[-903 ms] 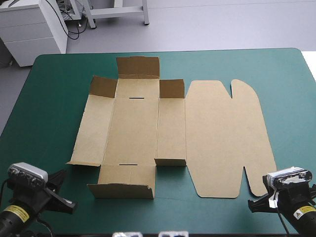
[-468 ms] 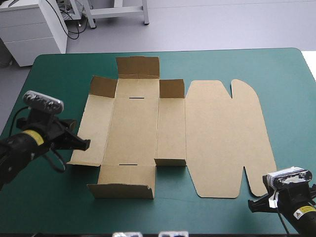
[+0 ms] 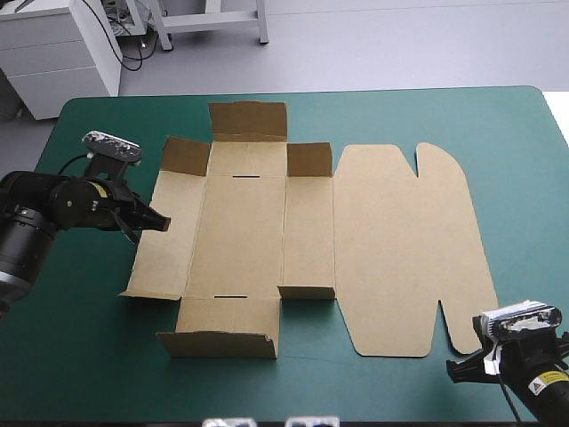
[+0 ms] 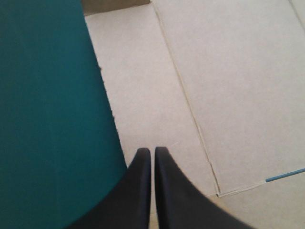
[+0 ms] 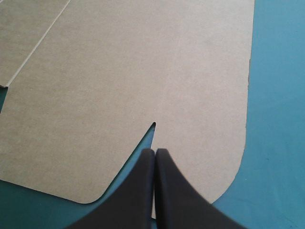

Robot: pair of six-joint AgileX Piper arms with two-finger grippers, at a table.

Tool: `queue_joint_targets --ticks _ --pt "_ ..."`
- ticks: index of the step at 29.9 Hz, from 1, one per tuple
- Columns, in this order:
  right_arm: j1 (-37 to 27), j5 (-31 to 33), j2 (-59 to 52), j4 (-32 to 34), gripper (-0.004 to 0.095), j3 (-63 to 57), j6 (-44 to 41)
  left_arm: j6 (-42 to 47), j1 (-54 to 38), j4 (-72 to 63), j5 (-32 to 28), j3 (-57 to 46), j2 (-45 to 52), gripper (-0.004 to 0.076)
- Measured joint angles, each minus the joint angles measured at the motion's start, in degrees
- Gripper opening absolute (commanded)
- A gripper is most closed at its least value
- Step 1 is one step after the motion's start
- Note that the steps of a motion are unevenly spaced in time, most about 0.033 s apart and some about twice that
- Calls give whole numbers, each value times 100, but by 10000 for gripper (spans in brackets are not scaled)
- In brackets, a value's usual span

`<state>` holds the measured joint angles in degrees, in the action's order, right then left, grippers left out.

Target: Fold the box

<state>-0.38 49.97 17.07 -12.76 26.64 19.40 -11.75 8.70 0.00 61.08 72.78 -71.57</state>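
Note:
The brown box (image 3: 302,240) lies on the teal-green table as a cut sheet, mostly flat. Its small flaps at the far and near ends stand partly raised, and the wide lid panel (image 3: 404,249) lies flat on the right. My left gripper (image 3: 158,221) is shut, its tip over the sheet's left edge panel (image 4: 143,100); in the left wrist view the left gripper (image 4: 152,151) points across that panel. My right gripper (image 3: 462,369) is shut, low at the table's near right, just off the lid's near corner. In the right wrist view the right gripper (image 5: 155,151) sits at the lid's notch (image 5: 153,125).
Bare teal-green cover (image 3: 80,320) surrounds the sheet on the left, near and far right sides. White cabinets stand beyond the table's far left corner.
My left arm has swung from the table's near left corner forward and inward, reaching the box's left edge. The right arm and the box have not moved.

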Motion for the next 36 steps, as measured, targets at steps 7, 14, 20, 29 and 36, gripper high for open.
queue_joint_targets --ticks 7,14,20,29,36 --pt "0 0 0 0 -19 0 0 -1098 -1682 -972 587 2 -319 17" --pt "0 -5 0 -16 -19 0 -7 -1440 -2511 -1311 746 2 -825 44" --pt "0 -5 0 -16 -19 0 -17 -1384 -2556 -1538 698 2 -1485 364" --pt "0 -5 0 -17 -19 -2 -17 -1906 -2556 -2651 837 2 -2465 601" --pt "0 -5 0 -22 -19 -2 -17 -2176 -2556 -2972 823 14 -2965 601"
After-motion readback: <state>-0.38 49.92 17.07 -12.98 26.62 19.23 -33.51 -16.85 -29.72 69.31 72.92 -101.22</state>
